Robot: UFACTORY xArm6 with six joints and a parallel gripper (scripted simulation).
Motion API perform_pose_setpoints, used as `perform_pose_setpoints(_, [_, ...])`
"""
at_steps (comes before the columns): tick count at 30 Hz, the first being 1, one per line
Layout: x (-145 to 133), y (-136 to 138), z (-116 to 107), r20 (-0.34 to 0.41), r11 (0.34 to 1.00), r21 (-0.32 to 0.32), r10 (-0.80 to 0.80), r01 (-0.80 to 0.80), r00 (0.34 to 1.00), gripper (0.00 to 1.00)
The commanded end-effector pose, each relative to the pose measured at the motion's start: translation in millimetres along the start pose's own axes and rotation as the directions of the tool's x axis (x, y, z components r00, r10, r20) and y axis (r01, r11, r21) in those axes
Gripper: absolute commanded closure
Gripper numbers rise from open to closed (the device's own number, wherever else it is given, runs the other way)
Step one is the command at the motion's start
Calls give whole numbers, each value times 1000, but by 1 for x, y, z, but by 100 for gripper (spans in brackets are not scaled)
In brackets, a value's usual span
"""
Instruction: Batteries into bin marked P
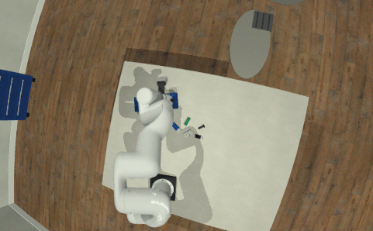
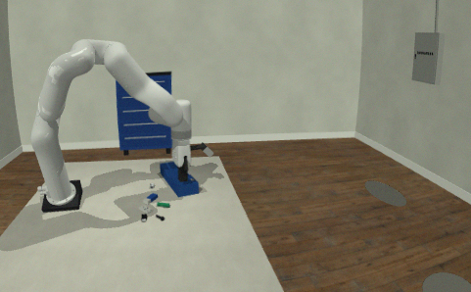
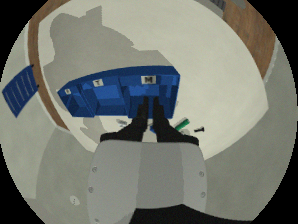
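Note:
My gripper (image 2: 183, 179) (image 3: 150, 103) points down over the compartment marked M of the blue bin block (image 1: 136, 105) (image 2: 188, 189) (image 3: 114, 74). Its fingers are nearly together, with a narrow gap and nothing visible between them. The block stands on the table; the wrist view shows P at left, T in the middle and M at right. A green piece (image 1: 187, 121) (image 2: 164, 205) (image 3: 183, 124) and a blue piece (image 1: 175, 126) (image 2: 152, 197) lie on the table. I cannot tell which pieces are batteries. The fingers hide part of M.
A black bolt-like piece (image 1: 202, 126) (image 2: 160, 218) (image 3: 199, 129) and another black piece (image 1: 198, 136) (image 2: 144, 218) lie near the green piece, beside pale small parts. A small pale thing (image 2: 152, 185) lies between the arm base and the bins. The arm hides part of the bins from above.

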State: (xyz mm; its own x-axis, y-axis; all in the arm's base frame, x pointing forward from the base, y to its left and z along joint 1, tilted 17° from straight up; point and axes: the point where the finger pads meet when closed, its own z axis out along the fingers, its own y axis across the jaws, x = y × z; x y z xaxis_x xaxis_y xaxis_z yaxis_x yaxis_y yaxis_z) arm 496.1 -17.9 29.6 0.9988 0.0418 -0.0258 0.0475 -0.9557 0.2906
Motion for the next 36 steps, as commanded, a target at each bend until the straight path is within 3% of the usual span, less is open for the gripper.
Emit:
perform_pose_setpoints(1, [2, 0, -21, -6, 1000, 0, 1, -1, 1000, 93])
perform_pose_setpoints(11, [2, 0, -30, -6, 1000, 0, 1, -1, 1000, 93])
perform_pose_setpoints(30, [2, -84, -30, -6, 1000, 1, 1, -1, 1000, 93])
perform_pose_setpoints(36, [2, -84, -30, -6, 1000, 1, 1, -1, 1000, 93])
